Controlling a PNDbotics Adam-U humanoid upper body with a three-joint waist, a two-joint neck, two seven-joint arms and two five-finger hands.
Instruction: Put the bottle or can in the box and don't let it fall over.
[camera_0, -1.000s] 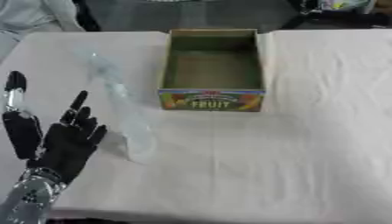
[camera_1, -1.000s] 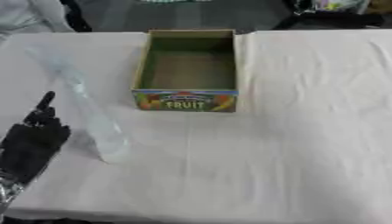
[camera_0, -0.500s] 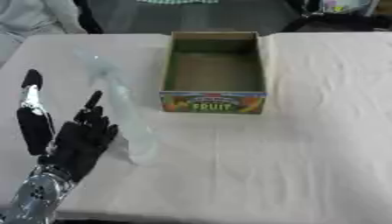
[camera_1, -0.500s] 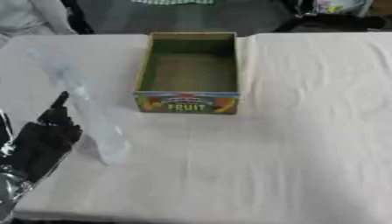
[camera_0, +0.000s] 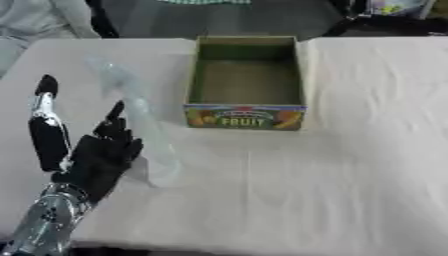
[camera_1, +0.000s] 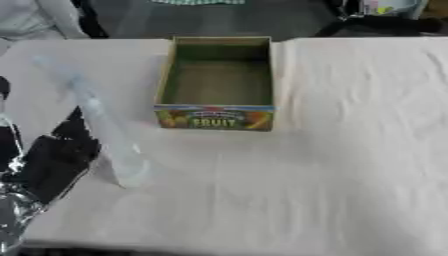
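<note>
Bench (camera_0: 350, 165): draped in a pale cloth, creased; dark floor past the far edge.

Box (camera_0: 247, 82): open-topped cardboard tray, green inside, front panel printed with fruit and the word FRUIT; set at centre-far on the cloth, upright, nothing visible inside.

Bottle (camera_0: 140, 122): clear plastic, nearly colourless against the cloth; standing left of the box and apart from it, base nearest the camera, neck slanting away to the far left. Outside the box.

Left hand (camera_0: 92, 157): black, silver wrist, entering from the lower left corner; fingers partly curled and close together, thumb apart, pointing up and away, holding nothing; just beside the bottle's lower part, contact not discernible.

Right hand: not shown in either view.
</note>
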